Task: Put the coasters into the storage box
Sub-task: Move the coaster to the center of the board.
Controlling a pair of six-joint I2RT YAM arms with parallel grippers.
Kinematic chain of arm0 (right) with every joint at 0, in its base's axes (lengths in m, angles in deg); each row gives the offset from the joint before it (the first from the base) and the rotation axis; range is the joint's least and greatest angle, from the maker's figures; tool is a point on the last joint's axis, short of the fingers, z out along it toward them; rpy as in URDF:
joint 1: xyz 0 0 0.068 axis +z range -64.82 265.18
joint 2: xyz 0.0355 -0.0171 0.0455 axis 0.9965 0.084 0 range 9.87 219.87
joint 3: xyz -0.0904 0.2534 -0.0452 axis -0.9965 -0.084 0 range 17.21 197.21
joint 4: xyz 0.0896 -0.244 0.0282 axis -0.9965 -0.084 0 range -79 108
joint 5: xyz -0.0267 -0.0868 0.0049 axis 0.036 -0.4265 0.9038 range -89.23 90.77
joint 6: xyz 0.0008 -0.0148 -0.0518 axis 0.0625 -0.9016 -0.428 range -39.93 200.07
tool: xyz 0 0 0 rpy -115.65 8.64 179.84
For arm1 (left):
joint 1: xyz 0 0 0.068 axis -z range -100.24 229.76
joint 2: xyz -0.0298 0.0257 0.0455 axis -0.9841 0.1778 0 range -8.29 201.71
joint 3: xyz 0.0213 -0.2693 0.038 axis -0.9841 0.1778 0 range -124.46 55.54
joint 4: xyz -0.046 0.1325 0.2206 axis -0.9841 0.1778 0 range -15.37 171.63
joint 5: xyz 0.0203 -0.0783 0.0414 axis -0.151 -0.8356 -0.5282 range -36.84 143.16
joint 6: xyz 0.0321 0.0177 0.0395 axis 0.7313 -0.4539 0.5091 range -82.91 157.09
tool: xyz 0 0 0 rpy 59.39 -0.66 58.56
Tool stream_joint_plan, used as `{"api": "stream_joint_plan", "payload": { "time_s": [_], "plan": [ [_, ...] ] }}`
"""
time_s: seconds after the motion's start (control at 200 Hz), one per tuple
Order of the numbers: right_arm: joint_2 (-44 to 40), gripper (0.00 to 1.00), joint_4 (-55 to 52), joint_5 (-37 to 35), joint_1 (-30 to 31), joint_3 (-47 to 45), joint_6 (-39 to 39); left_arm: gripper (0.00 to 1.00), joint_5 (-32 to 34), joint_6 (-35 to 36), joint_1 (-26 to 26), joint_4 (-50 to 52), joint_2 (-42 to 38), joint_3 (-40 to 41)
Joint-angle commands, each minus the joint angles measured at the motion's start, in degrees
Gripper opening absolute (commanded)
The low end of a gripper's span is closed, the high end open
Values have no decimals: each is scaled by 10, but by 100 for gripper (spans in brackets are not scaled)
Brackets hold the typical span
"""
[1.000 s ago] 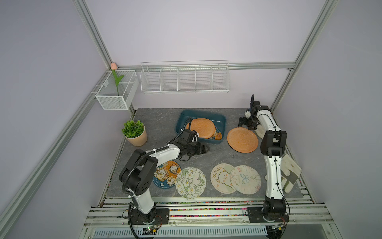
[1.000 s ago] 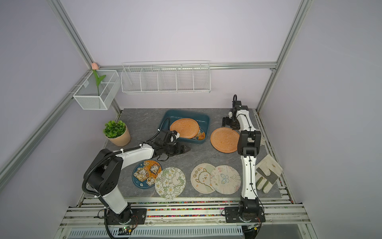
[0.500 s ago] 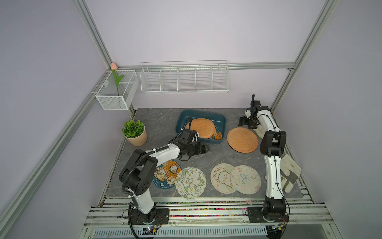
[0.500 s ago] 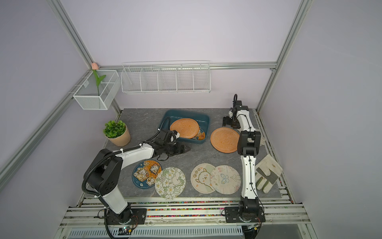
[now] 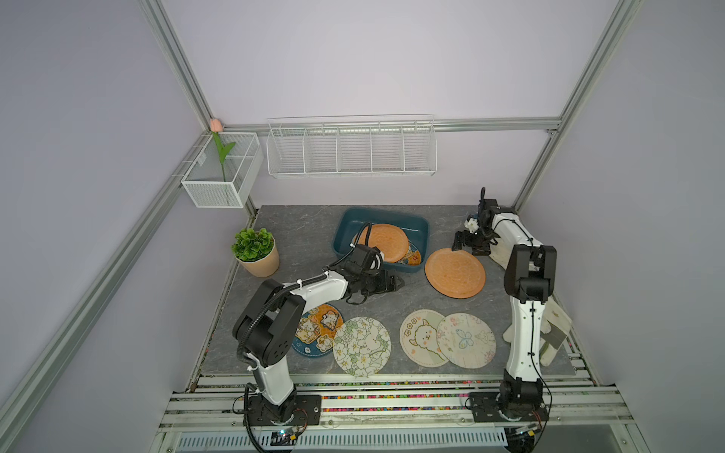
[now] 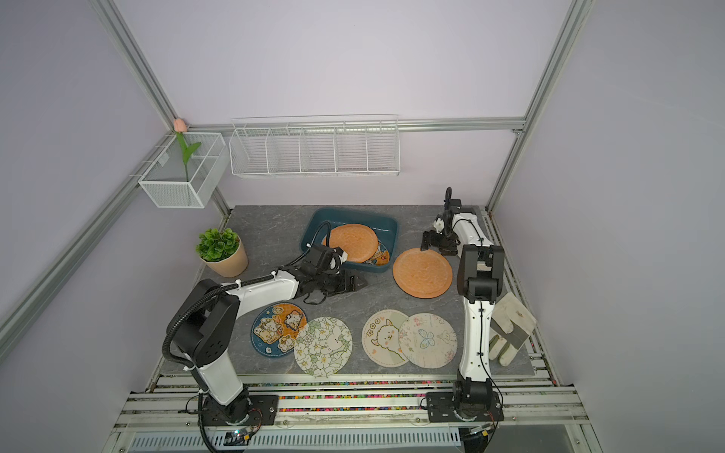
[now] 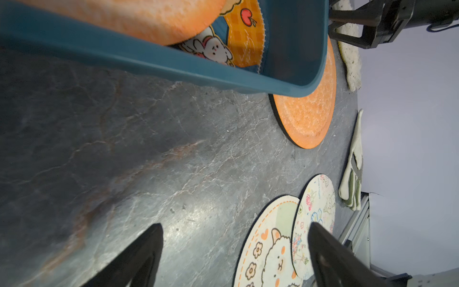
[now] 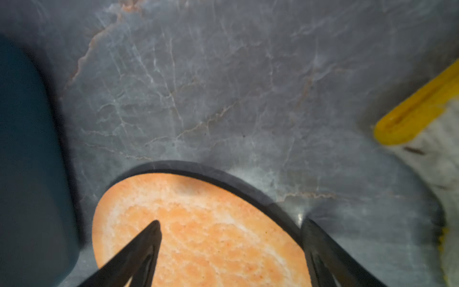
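Observation:
The teal storage box [image 5: 348, 232] [image 6: 316, 232] holds a plain orange coaster [image 5: 382, 242] lying on a printed one [image 7: 244, 37]. A second orange coaster [image 5: 455, 272] [image 8: 198, 231] lies on the table to the right of the box. Several printed coasters lie along the front: blue-and-orange [image 5: 319, 327], floral [image 5: 361, 346], llama [image 5: 419, 337] and butterfly [image 5: 467, 340]. My left gripper [image 5: 394, 283] [image 7: 235, 225] is open and empty, low over bare table in front of the box. My right gripper [image 5: 470, 249] [image 8: 230, 222] is open, straddling the far edge of the table's orange coaster.
A potted plant [image 5: 257, 251] stands at the left. Off-white gloves [image 5: 555, 329] lie at the right edge, and another glove with a yellow cuff [image 8: 417, 116] lies beside my right gripper. Two white wire baskets [image 5: 351, 149] [image 5: 221, 172] hang on the back walls.

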Motion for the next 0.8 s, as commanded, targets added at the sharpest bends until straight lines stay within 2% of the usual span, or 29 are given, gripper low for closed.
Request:
{"api": "stream_joint_plan", "payload": {
  "time_s": [0.0, 0.425, 0.795],
  "plan": [
    [-9, 91, -28, 18, 6, -50, -4, 91, 1, 4, 8, -7, 9, -23],
    [-94, 91, -4, 40, 18, -179, 9, 91, 11, -2, 33, -15, 27, -48],
    [-153, 92, 4, 61, 22, -262, 5, 88, 30, -39, 57, -66, 60, -61]
  ]
}}
